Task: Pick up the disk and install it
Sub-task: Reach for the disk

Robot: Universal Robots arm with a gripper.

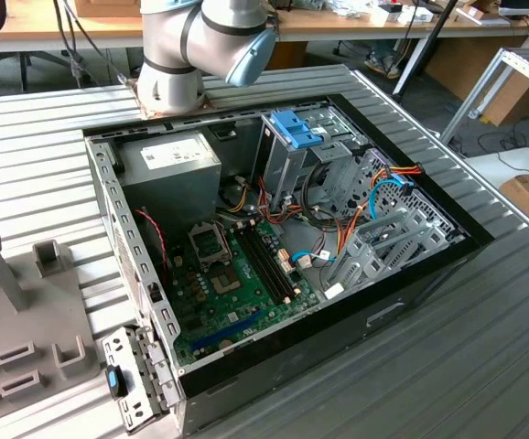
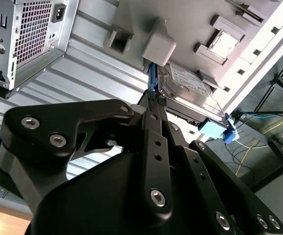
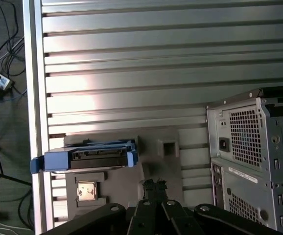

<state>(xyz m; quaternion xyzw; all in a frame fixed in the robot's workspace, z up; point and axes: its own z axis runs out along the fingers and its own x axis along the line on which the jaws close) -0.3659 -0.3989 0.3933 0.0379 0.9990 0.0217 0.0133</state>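
**End effector closed beside the disk**

Black linkage of my end effector [image 3: 154, 185] sat nearest both wrist cameras, fingertips drawn together with nothing between them. Just past the tips stood the disk [image 3: 100, 156], on its edge in a grey fixture [image 3: 153, 134], not yet lifted. It had blue rails along its edges, and its white label showed in the second wrist view. I could not tell whether the tips touched its rail. A small square chip [image 3: 86, 191] sat in a neighbouring recess. The fixture rested on the ribbed metal worktop [image 3: 156, 73], near the computer case [image 3: 244, 142]. In the exterior view the case lay open with the motherboard [image 1: 237, 274] exposed. Its drive cage [image 1: 287, 160] stood inside near my arm [image 1: 200, 46].
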